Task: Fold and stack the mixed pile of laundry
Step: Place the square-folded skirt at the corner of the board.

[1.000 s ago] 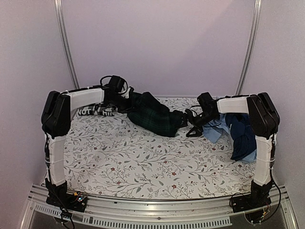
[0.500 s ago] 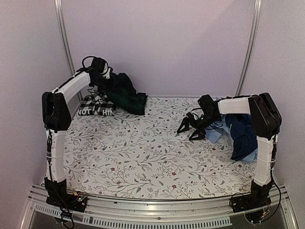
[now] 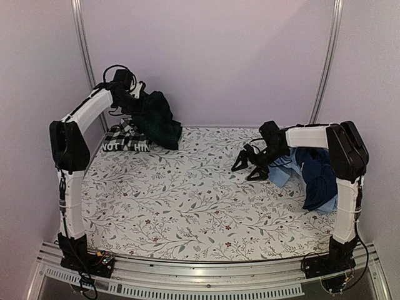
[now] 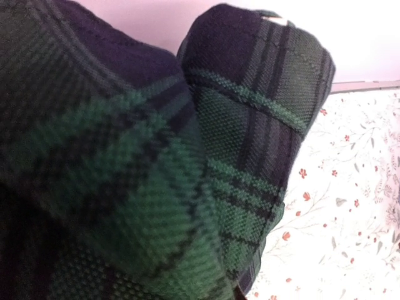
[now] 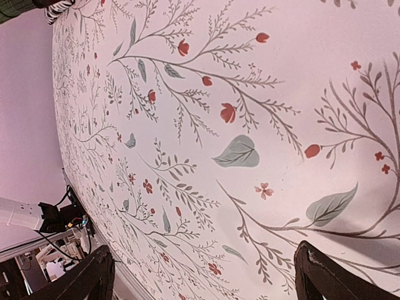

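– Two heaps in the top view: where do they sit?
– Far left: black-and-white checked shirt (image 3: 125, 139) flat on the desk (image 3: 187, 212). Over it the dark green-navy plaid garment (image 3: 156, 122) hangs from the raised left arm (image 3: 94, 109). Right edge: navy piece (image 3: 320, 178) and light blue piece (image 3: 281, 172), bunched under the right arm (image 3: 306, 136).
– Jaws?
– Left jaws buried in the plaid, clenched on it. Right jaws released, spread wide, low over the desk at mid-right, holding nothing.
– Key relation?
– The plaid's long axis runs down and rightward from the left jaws toward the far desk edge. Whether its lower end touches, cannot tell. It lies up-left of the right jaws, well apart, and the left arm is far nearer. The blue heap sits just right of the right jaws. My read: the plaid wants laying out on the open middle.
– Writing?
– White block letters on the shirt's black band: "NOT", then "HIN". Between them, unreadable.
– Left wrist view?
– Plaid fills the frame. Small white fleck (image 4: 275, 22) at top, maybe a tag, no text legible. Floral covering (image 4: 350, 206) at lower right. Jaws hidden.
– Right wrist view?
– Dark fingers (image 5: 81, 278) at both bottom corners, only floral print between. Sliver of the checked shirt in the upper-left corner.
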